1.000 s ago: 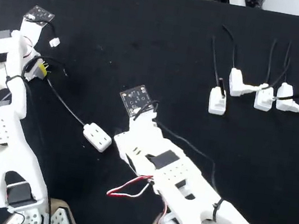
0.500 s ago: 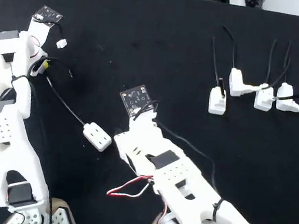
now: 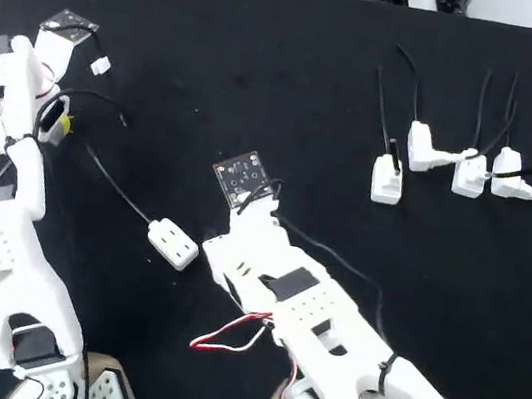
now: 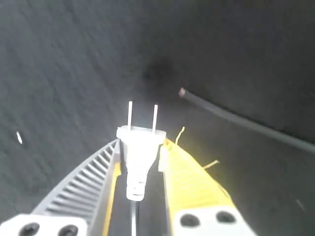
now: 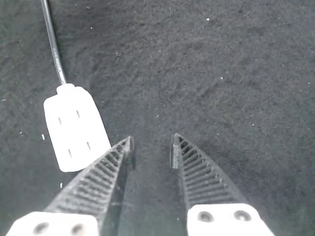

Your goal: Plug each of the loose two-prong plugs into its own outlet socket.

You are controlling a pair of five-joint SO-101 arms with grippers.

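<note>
Here, left arm [image 3: 1,208] raised by the tabletop's [image 3: 265,78] left edge, left gripper [image 4: 140,143] clamping a two-prong plug [image 4: 139,152], prongs forward, right gripper [image 5: 151,140] parted, empty, beside the outlet block [image 5: 75,128].

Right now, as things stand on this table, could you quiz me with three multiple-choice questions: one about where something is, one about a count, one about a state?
1. Where does the white outlet socket lie?
A. Flat on the black table, beside the right gripper
B. Stacked on another socket
C. Hanging off the table's edge

2. How many prongs has the plug clamped in the left gripper?
A. One
B. Two
C. Three

3. How does the right gripper stand?
A. Shut on a cord
B. Shut on a plug
C. Open, holding nothing

Answers:
1 A: the right wrist view shows it lying on the table next to that gripper.
2 B: two metal prongs stick out in the left wrist view.
3 C: its jaws stand apart with bare table between them.
</note>
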